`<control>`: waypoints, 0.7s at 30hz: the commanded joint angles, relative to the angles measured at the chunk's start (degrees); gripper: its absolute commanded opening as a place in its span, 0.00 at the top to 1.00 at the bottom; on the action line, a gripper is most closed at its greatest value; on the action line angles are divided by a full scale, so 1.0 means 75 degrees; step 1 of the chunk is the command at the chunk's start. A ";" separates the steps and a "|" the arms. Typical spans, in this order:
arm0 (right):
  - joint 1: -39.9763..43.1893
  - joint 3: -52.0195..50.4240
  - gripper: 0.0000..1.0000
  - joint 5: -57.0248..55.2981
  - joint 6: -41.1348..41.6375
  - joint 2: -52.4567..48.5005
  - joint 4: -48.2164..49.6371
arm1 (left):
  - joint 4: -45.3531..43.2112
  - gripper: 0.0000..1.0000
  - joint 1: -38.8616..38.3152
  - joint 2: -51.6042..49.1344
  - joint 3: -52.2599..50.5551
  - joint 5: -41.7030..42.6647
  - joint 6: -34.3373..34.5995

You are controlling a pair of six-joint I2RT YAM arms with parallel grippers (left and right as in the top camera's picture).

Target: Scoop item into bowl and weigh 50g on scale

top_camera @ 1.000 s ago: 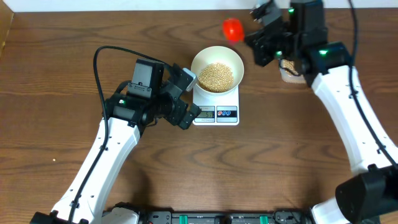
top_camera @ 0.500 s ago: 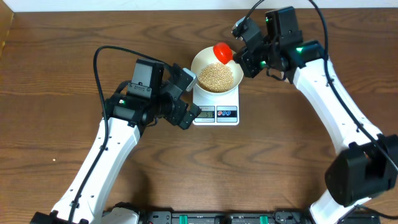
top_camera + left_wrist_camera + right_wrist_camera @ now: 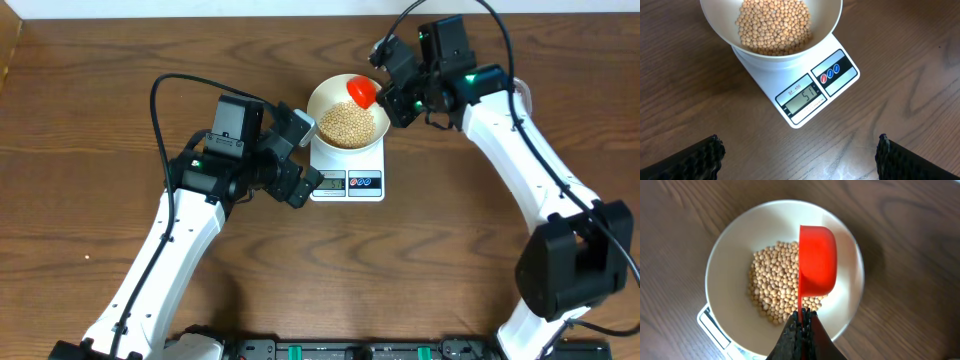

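Note:
The cream bowl (image 3: 325, 95) (image 3: 725, 35) (image 3: 725, 280) stands on the white scale (image 3: 348, 183) (image 3: 812, 92). It holds a heap of pale tan beans (image 3: 346, 122) (image 3: 774, 25) (image 3: 772, 287). The scale's display reads 51. My right gripper (image 3: 397, 92) (image 3: 801, 317) is shut on the handle of a red scoop (image 3: 361, 90) (image 3: 817, 265), which is tipped on its side over the bowl's right half. My left gripper (image 3: 300, 160) (image 3: 799, 157) is open and empty, just left of and in front of the scale.
The brown wooden table (image 3: 100, 200) lies all round. A black cable (image 3: 160, 90) loops above my left arm. The table's far edge runs along the top of the overhead view. The bean tub is mostly hidden behind my right arm.
My right gripper has carried the red scoop from just behind the bowl, leftward and down, to over the bowl, and tilted it. My left arm has not moved.

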State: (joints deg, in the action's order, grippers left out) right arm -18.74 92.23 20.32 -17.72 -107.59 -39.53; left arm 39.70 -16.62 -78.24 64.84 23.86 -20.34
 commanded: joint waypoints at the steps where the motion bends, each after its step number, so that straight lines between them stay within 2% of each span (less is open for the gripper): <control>1: -0.0245 0.0102 0.99 -0.0271 -0.0367 -0.0291 0.0020 | 0.0020 0.01 0.0006 0.0000 0.0015 0.0015 0.0044; 11: -0.0542 0.0102 0.99 -0.1099 -0.0507 -0.0670 0.0242 | 0.0020 0.01 0.0006 0.0000 0.0015 0.0012 0.0044; 21: -0.0571 0.0102 0.99 -0.1119 -0.0507 -0.0799 0.0391 | 0.0020 0.01 0.0006 0.0000 0.0015 0.0015 0.0044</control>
State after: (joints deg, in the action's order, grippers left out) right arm -22.48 92.23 12.97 -20.78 -112.81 -36.38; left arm 39.70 -16.62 -78.24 64.84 23.86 -20.32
